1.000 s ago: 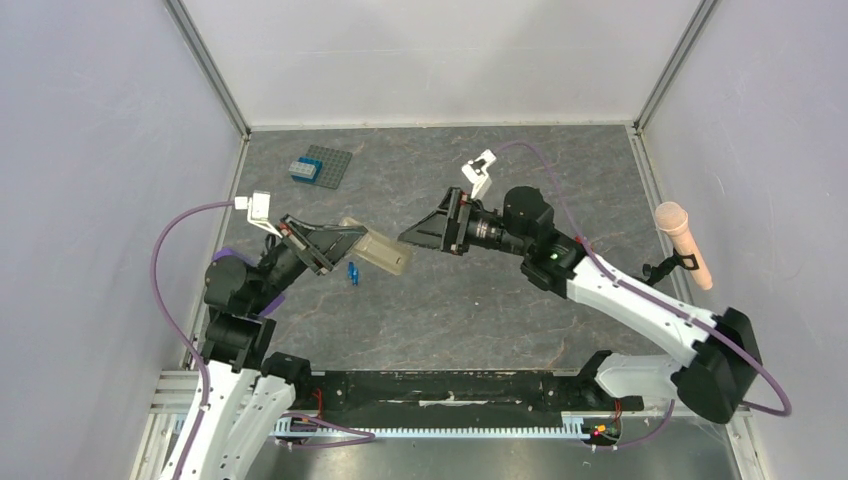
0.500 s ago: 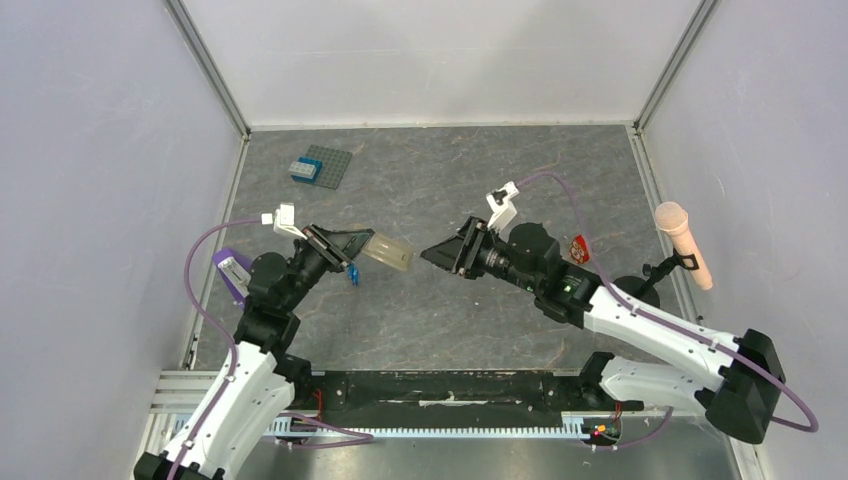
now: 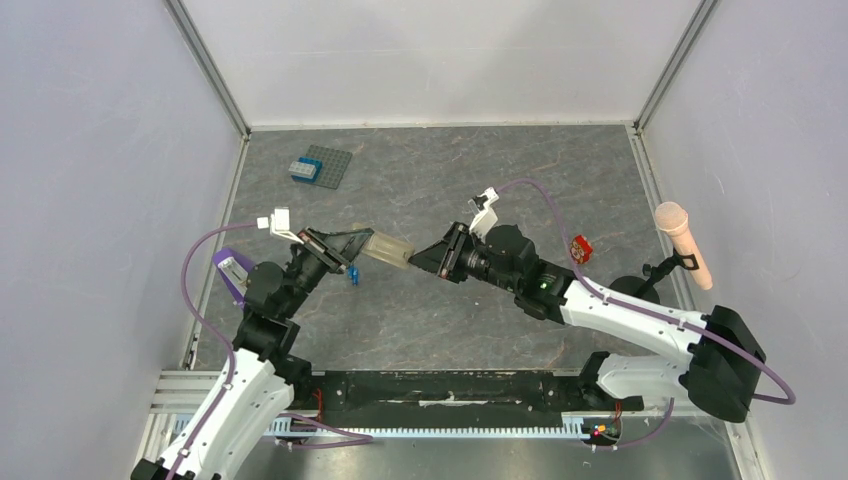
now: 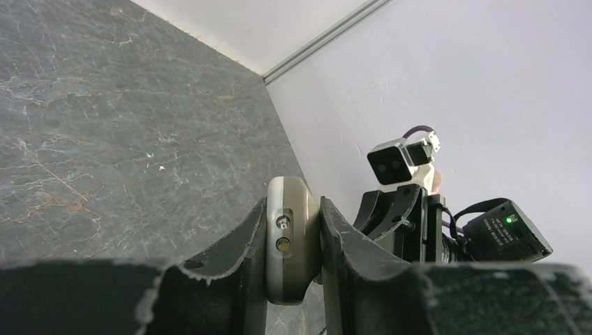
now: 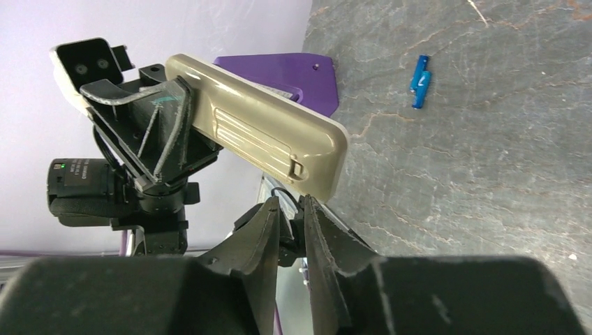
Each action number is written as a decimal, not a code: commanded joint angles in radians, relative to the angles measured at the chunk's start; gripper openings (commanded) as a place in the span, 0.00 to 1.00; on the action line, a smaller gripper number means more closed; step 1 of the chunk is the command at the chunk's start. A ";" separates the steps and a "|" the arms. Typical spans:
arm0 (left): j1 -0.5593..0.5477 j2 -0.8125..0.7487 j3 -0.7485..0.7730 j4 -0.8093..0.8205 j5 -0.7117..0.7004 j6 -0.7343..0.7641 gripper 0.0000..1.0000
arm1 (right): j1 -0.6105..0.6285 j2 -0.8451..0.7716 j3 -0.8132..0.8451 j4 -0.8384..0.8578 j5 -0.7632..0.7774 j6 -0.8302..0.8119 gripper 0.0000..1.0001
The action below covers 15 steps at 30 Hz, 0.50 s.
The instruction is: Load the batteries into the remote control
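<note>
Left gripper (image 4: pixel 293 230) clamps the remote control (image 5: pixel 258 125) (right gripper (image 5: pixel 291 209) seemingly closed).

remote control (image 4: pixel 285 246) | near end hidden | between left end effector (image 4: pixel 292 269) fingers

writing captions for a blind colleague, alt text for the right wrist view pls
The left end effector holds the remote control in midair, its closed battery cover facing the camera. The batteries lie on the grey table beyond.

Grey marbled tabletop (image 3: pixel 440 180) between pale walls (image 3: pixel 90 200).
</note>
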 commanded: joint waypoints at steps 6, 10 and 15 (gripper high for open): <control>-0.006 -0.025 -0.005 0.065 0.018 -0.032 0.02 | 0.004 0.024 0.039 0.089 -0.012 0.036 0.25; -0.005 -0.029 0.002 0.064 0.035 -0.042 0.02 | 0.003 0.041 0.045 0.089 -0.016 0.050 0.26; -0.005 -0.034 -0.002 0.065 0.049 -0.049 0.02 | 0.003 0.035 0.019 0.137 -0.011 0.060 0.15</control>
